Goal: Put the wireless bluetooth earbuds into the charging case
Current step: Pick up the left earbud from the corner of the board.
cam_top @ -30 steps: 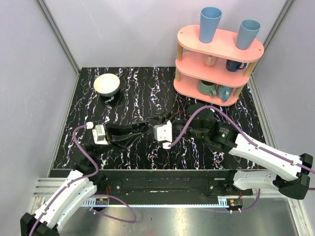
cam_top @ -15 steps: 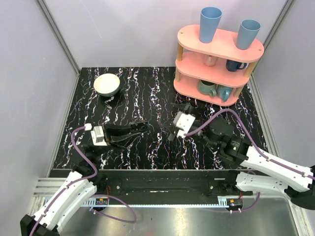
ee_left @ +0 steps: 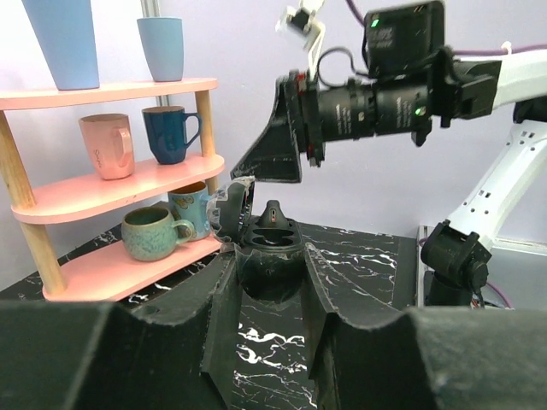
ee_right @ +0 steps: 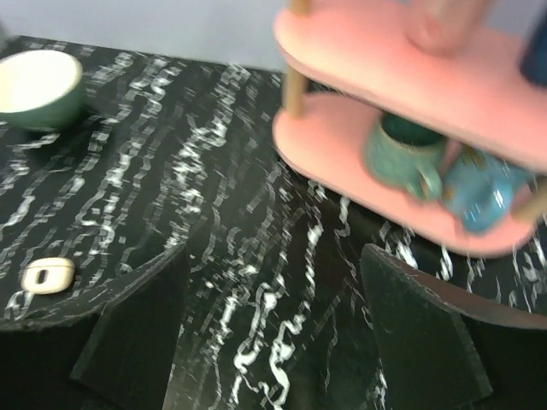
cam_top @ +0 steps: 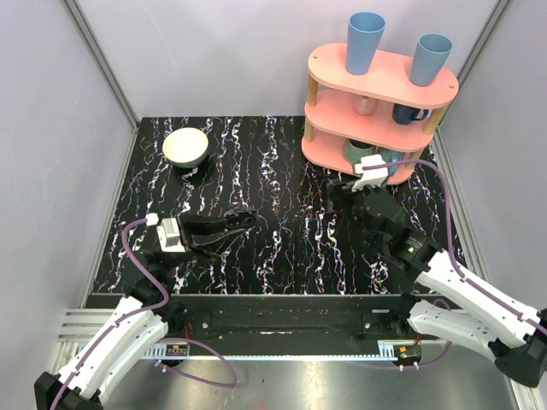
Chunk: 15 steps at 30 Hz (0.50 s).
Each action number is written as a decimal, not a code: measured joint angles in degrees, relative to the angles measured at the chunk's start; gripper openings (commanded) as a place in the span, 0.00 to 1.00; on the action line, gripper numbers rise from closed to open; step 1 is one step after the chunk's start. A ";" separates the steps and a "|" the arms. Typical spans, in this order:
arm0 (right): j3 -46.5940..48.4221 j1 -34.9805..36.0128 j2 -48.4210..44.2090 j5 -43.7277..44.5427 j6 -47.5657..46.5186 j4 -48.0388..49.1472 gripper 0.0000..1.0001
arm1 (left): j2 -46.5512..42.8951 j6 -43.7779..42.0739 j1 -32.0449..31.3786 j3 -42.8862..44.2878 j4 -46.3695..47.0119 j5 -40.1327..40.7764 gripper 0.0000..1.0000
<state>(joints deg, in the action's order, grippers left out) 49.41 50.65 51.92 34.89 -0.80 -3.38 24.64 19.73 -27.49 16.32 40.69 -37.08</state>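
The black marbled table (cam_top: 282, 256) is carrying the pink shelf (cam_top: 342, 107) at its far right. Only the top view is showing these two together with both whole arms. The right gripper (cam_top: 335, 191) is hanging in front of the shelf, well apart from the left gripper (cam_top: 242, 219). Its own camera is showing its two fingers (ee_right: 137, 325) spread wide with nothing between them, so it is released. The bowl (cam_top: 185, 147) is sitting at the far left of the table. The left gripper is clenched on the case (ee_left: 270, 252), which is sitting between its fingers (ee_left: 218, 295) with the lid lifted. In the left wrist view the case is looking dark, and the right gripper is showing raised in the air behind it. In the right wrist view a small thing is appearing cream with a darker centre, at the lower left edge. From above the case is too small to see well. A small nub (ee_left: 272, 212) is standing up inside the case, too dark to identify.
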 measured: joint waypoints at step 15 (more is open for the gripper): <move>0.74 -22.29 5.79 -15.93 29.88 -25.35 0.86 | -0.24 0.90 0.00 0.00 1.53 -0.11 0.00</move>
<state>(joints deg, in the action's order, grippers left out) 50.15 28.36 57.71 18.96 29.08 -28.73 24.40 20.62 -27.49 16.32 42.22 -37.19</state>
